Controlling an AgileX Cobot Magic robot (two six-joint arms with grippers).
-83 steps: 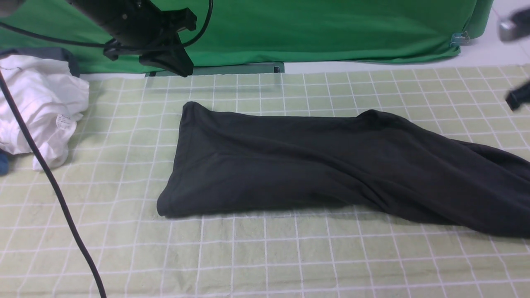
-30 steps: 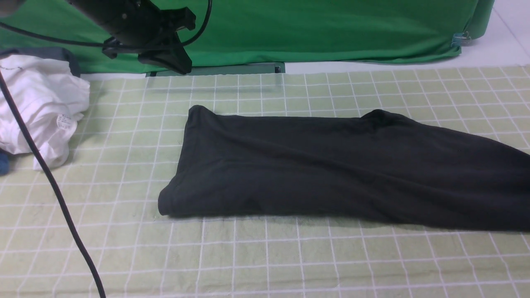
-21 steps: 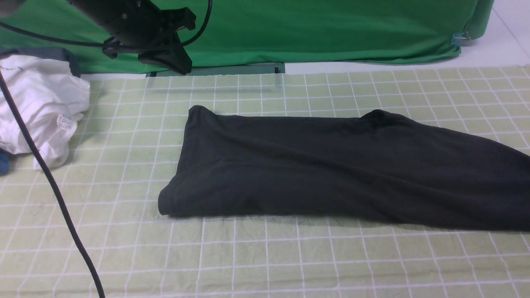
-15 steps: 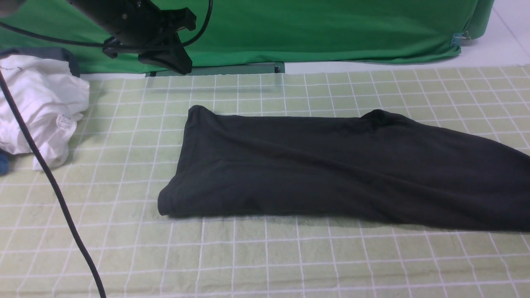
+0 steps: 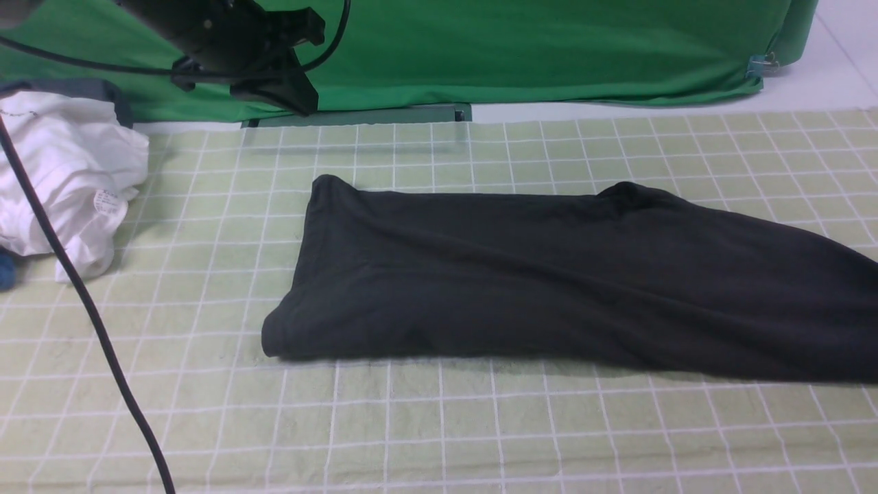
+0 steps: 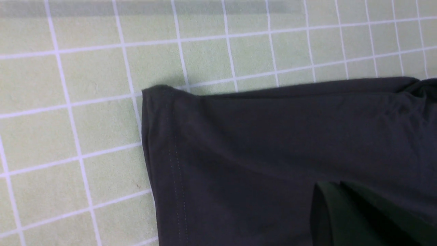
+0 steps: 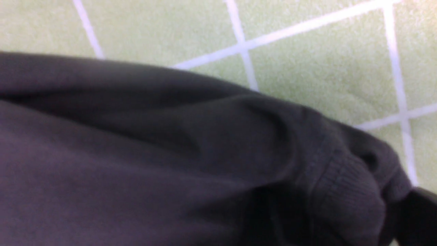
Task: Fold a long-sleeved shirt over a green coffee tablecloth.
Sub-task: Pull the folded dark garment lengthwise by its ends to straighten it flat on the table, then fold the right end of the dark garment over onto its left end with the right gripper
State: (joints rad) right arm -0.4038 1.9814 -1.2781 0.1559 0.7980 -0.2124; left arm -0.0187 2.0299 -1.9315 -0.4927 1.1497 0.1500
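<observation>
Shirt (image 5: 549, 274) flatter; left gripper (image 5: 300, 101) slightly higher.

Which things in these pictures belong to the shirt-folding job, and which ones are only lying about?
For the job:
- black long-sleeved shirt
- pale green checked tablecloth, under the shirt

Only lying about:
- crumpled white garment, at the left edge
- plain deep green cloth, at the back
- black cable

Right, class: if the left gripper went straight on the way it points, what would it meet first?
Most likely the black-charcoal knit long-sleeved shirt, near its stitched hem, on the pale green white-gridded tablecloth. The shut left gripper points down at it, though depth is unclear.
</observation>
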